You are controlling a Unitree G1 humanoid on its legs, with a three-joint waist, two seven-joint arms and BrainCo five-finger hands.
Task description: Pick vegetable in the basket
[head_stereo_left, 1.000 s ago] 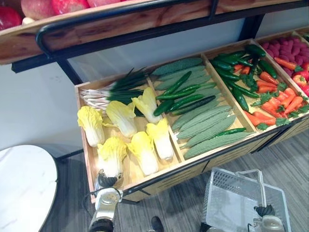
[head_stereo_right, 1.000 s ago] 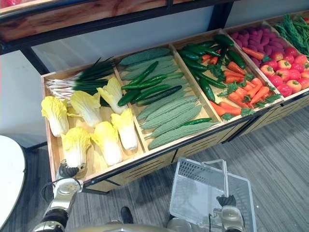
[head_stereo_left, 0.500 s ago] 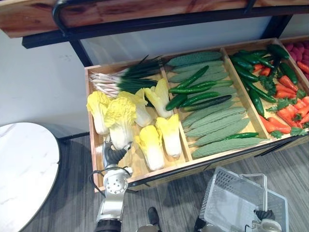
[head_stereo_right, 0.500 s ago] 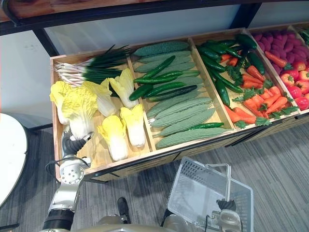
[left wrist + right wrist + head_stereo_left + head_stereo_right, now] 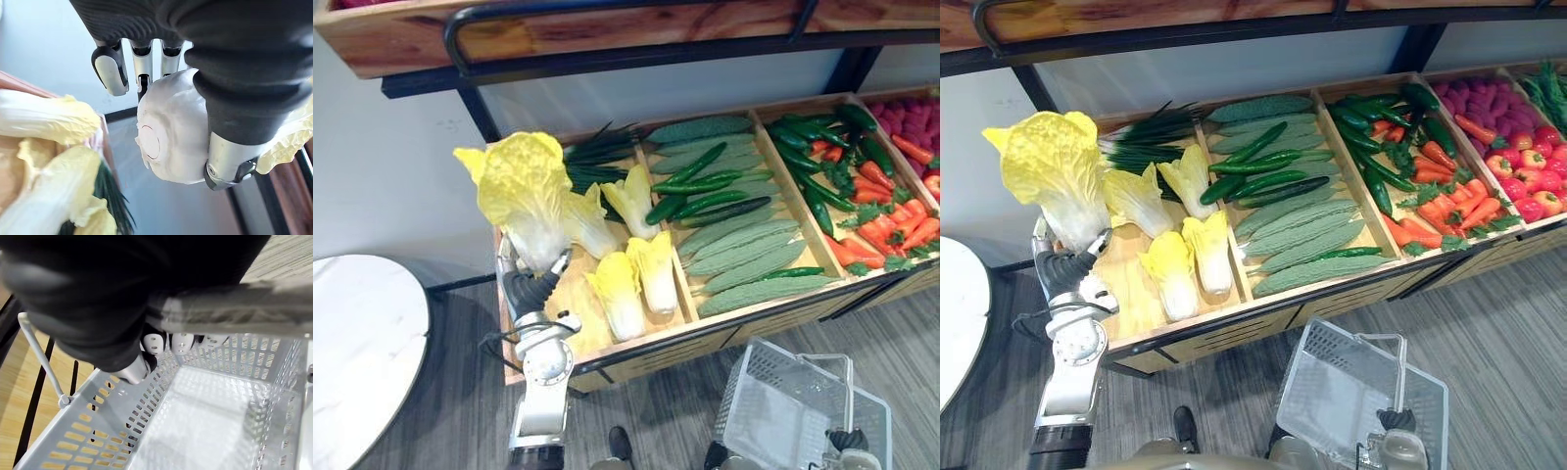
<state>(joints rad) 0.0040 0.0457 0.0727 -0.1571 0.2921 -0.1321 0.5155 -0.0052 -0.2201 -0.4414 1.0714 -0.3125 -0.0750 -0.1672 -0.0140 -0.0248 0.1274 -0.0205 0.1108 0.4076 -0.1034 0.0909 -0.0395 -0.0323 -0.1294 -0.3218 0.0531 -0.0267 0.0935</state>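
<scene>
A yellow-leaved napa cabbage (image 5: pixel 522 189) with a white base (image 5: pixel 171 132) is held upright in the air over the left end of the wooden crate (image 5: pixel 641 343). My left hand (image 5: pixel 530 290) is shut round its base, fingers (image 5: pixel 110 69) on one side and thumb (image 5: pixel 229 162) on the other. Several more cabbages (image 5: pixel 618 294) lie in the crate's left compartment. Low on the floor side, my right hand (image 5: pixel 1394 421) is curled round the handle (image 5: pixel 234 303) of a grey plastic basket (image 5: pixel 1347 392) that has nothing in it.
Scallions (image 5: pixel 597 157) lie behind the cabbages. Cucumbers and bitter gourds (image 5: pixel 744 259) fill the middle compartment, then peppers and carrots (image 5: pixel 876 211) and red produce (image 5: pixel 1528 171) to the right. A wooden shelf (image 5: pixel 607 29) hangs overhead. A white round table (image 5: pixel 362 343) stands at the left.
My left hand has lifted the cabbage out of the crate's left compartment and up into the air. The basket stays in my right hand. The camera has shifted a little.
</scene>
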